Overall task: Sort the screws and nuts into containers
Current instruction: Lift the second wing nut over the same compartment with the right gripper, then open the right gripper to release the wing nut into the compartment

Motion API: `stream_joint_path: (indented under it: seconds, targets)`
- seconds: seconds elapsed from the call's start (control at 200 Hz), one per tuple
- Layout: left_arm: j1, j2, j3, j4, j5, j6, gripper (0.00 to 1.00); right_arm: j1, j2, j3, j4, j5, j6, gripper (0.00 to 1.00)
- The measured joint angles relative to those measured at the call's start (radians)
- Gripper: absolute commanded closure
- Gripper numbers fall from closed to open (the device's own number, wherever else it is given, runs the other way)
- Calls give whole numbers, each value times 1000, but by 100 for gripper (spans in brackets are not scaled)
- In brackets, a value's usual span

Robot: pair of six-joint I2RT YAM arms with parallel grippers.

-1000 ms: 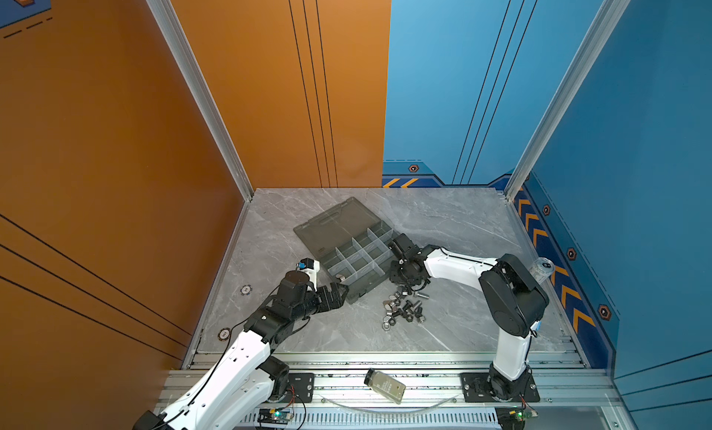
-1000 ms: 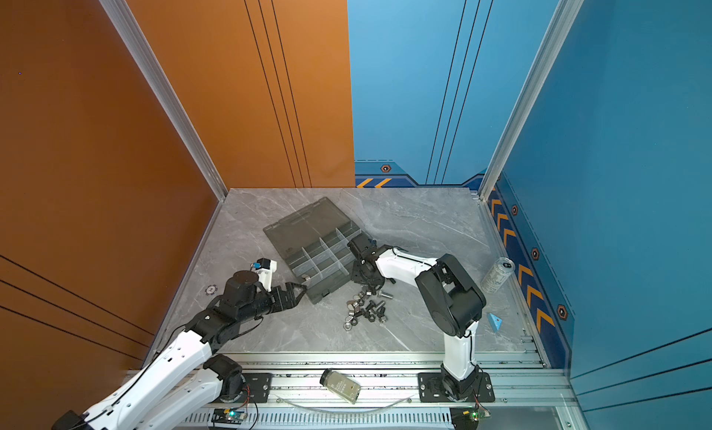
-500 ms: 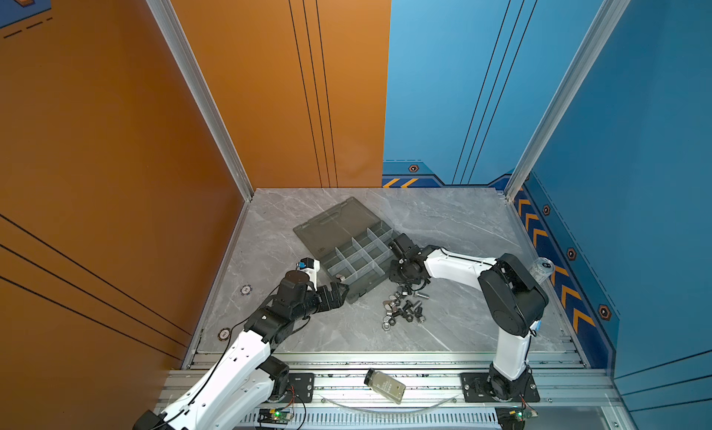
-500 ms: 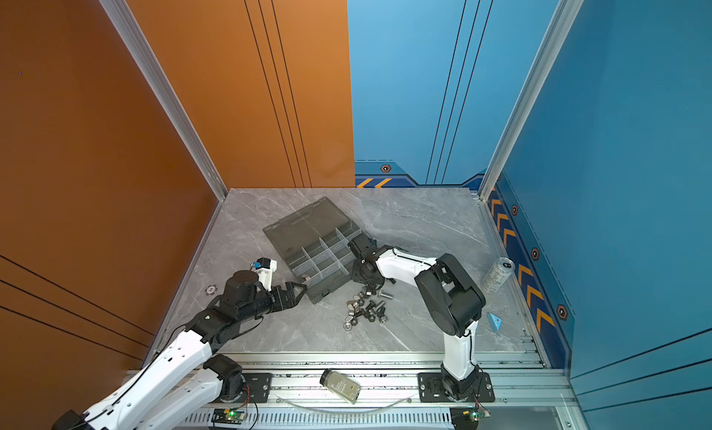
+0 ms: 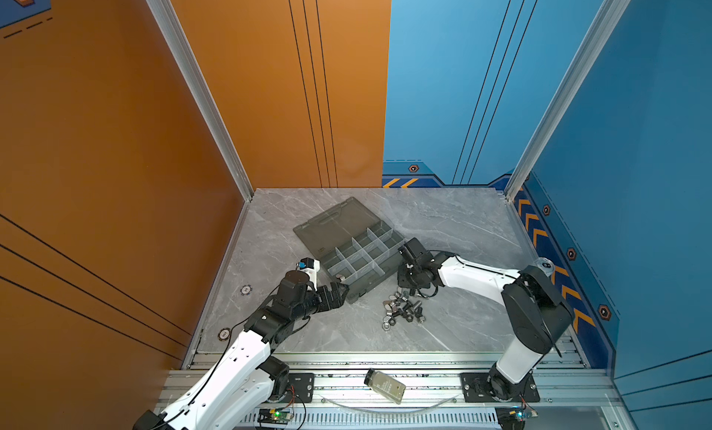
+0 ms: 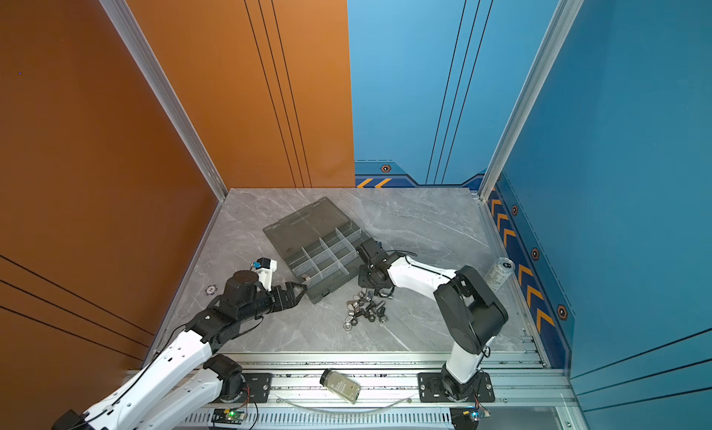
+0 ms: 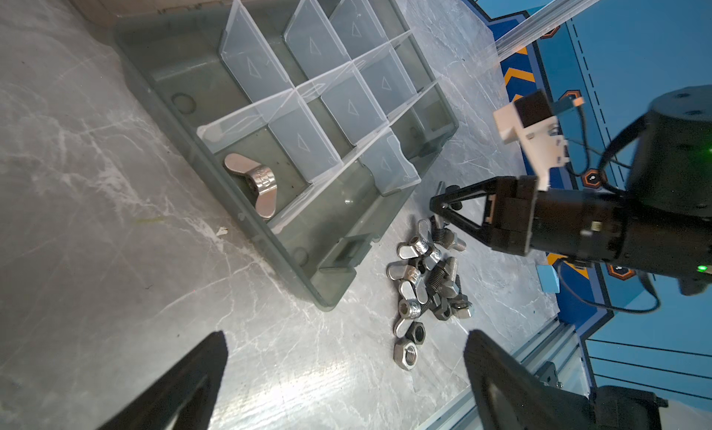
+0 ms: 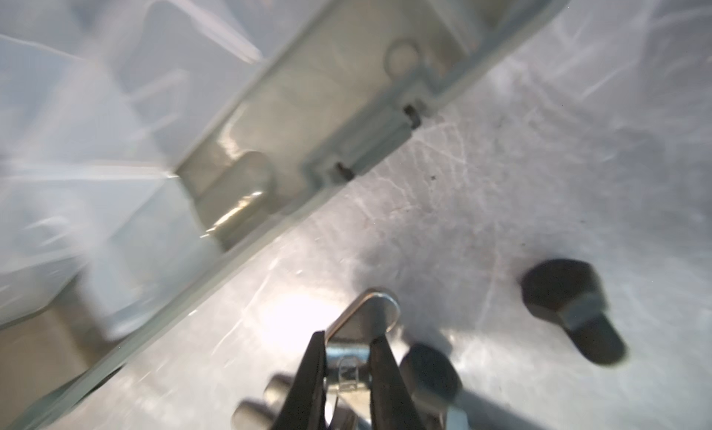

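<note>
While in right hand (image 8: 348, 337) — one nut (image 8: 375, 308) (silver)

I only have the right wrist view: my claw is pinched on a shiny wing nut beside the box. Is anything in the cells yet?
Observer: One wing nut lies in the box's end cell nearest the left arm.
Operator: Is the left claw in my way?
Observer: Probably not; the left claw hangs open and empty at the box's near corner.
Operator: How much is left to sort?
Observer: A pile of bolts and nuts on the table, between box and front rail.
</note>
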Motion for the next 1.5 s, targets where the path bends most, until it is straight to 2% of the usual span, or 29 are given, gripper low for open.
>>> stream_joint_path:
  seconds: [0.145, 0.26, 0.461, 0.636, 1.011, 1.502]
  targets:
    - [0, 0, 0, 6, 0, 0, 2, 0, -99, 3, 24, -58, -83, 100]
    - [0, 0, 0, 7, 0, 0, 2, 2, -104, 34, 51, -143, -144, 100]
    - [0, -3, 0, 8, 1, 0, 2, 30, -25, 167, 101, -283, -222, 100]
    - [0, -26, 0, 11, 1, -4, 2, 84, 92, 298, 137, -345, -239, 100]
    - [0, -36, -2, 15, 8, -11, 2, 153, 317, 485, 164, -376, -239, 100]
    - [0, -64, -17, 22, 19, -11, 2, 164, 436, 542, 145, -367, -239, 100]
